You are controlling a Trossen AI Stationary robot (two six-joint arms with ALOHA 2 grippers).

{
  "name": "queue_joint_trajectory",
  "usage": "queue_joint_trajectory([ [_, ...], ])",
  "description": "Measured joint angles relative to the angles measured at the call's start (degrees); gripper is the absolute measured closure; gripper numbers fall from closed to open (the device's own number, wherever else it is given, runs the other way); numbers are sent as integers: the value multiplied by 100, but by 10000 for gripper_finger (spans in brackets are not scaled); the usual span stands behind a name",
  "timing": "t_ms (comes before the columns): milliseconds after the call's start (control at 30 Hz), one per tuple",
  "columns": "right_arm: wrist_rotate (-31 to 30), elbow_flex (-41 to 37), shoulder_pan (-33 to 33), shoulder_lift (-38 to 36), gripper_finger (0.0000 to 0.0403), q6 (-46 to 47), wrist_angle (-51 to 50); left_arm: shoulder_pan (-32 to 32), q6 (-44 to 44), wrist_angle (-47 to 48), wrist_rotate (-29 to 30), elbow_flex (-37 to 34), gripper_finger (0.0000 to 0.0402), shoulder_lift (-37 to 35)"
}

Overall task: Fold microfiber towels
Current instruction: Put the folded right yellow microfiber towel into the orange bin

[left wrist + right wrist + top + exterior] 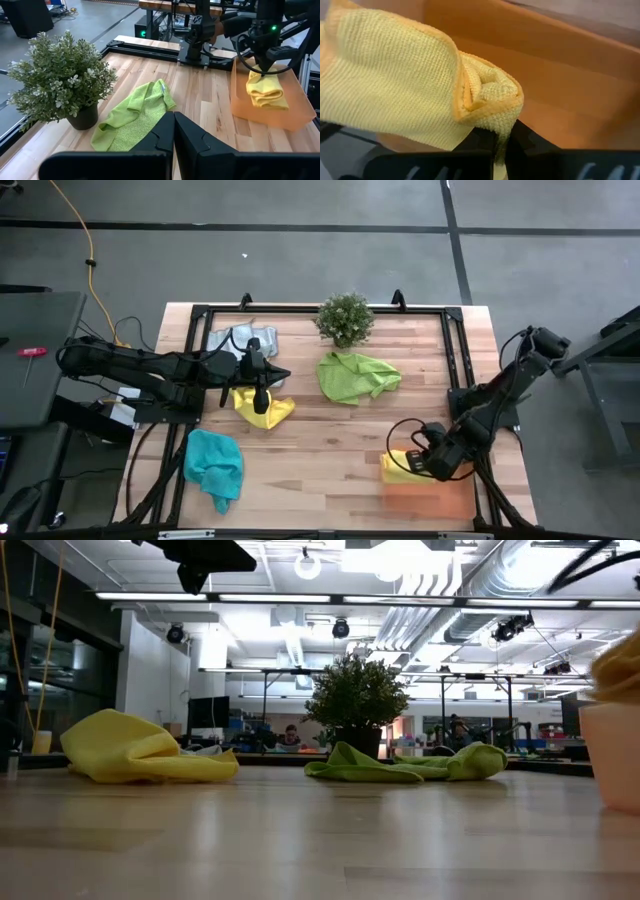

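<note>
- The right end effector is over the orange tray at the bench's near right corner, clamped on a folded yellow towel.
- The left end effector, fingers together and holding nothing, hangs above the second yellow towel near the left edge.
- The lime green towel lies beside the potted plant.
- The grey towel sits in the far left corner and the teal towel in the near left.

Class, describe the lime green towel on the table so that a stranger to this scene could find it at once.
Start at the small potted plant at the table's far edge. Just in front of it lies the lime green towel, crumpled and unfolded. It is the only green cloth; its neighbours are yellow, teal and grey.
</note>
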State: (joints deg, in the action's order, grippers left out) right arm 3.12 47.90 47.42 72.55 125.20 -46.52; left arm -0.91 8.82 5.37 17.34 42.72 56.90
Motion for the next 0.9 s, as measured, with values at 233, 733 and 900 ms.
queue_joint_trajectory([
  [233, 187, 0, 186, 18, 403, 206, -451, 0, 92, 0, 0, 2, 401, 0],
  [733, 1073, 2, 151, 815, 403, 438, -576, 0, 161, 0, -4, 2, 401, 0],
  [900, 1347, 2, 123, 1020, 403, 487, -764, 0, 151, 0, -4, 2, 401, 0],
])
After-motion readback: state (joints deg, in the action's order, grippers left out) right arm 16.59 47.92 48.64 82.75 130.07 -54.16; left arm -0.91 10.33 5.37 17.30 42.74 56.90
